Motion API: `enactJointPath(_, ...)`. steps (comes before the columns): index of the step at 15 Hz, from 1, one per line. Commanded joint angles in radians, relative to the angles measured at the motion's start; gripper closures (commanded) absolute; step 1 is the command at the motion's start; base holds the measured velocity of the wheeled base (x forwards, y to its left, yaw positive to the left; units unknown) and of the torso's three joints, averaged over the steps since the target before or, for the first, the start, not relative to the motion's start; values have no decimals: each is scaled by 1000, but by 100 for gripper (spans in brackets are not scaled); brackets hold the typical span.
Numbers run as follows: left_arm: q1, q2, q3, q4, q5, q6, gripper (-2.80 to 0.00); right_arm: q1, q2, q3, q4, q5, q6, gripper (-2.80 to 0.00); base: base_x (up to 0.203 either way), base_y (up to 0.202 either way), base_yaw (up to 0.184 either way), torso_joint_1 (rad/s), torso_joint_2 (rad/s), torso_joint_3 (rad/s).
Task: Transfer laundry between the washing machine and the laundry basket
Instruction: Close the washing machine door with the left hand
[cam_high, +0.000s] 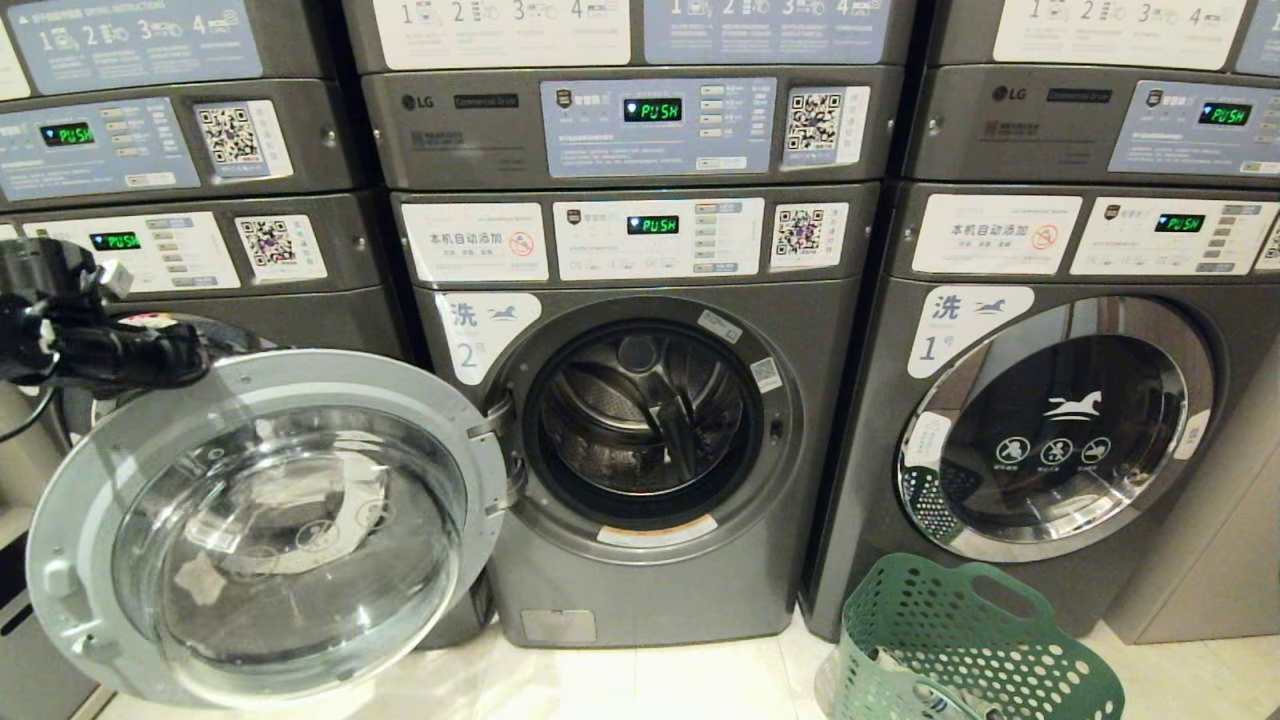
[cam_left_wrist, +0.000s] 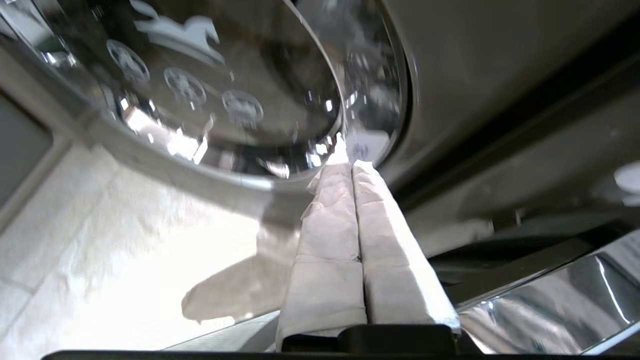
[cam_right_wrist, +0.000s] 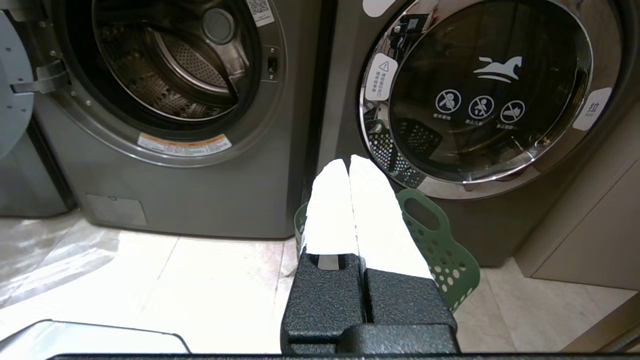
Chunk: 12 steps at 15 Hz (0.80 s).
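Note:
The middle washing machine (cam_high: 640, 300) stands with its round door (cam_high: 270, 530) swung wide to the left. Its drum (cam_high: 640, 415) looks dark, and I make out no laundry in it. A green perforated laundry basket (cam_high: 960, 640) sits on the floor at the lower right, with something pale low inside it. My left arm (cam_high: 100, 350) hangs above the open door's upper edge. The left gripper (cam_left_wrist: 350, 164) is shut and empty, its tips near the chrome rim of a closed door (cam_left_wrist: 200, 100). My right gripper (cam_right_wrist: 349, 162) is shut and empty in front of the basket (cam_right_wrist: 440, 250).
Closed washers flank the open one; the right one's chrome door (cam_high: 1060, 430) is just behind the basket. Control panels and upper machines fill the wall above. The floor (cam_high: 650, 680) is pale tile. A beige cabinet side (cam_right_wrist: 590, 225) stands at the far right.

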Motion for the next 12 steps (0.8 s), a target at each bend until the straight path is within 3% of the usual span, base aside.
enactJointPath(1, 0, -62, -1, 62, -17, -1, 0, 0, 1, -2, 1, 1, -2, 0, 0, 0, 0, 0, 0, 0)
enactJointPath(9, -41, -353, 3, 750, -211, -39, 0, 1, 1, -2, 4, 2, -1, 0, 0, 0, 0, 0, 0, 0)
enactJointPath(12, -65, -433, 75, 840, -267, -40, 0, 2, 1, -2, 2, 1, -1, 0, 0, 0, 0, 0, 0, 0)
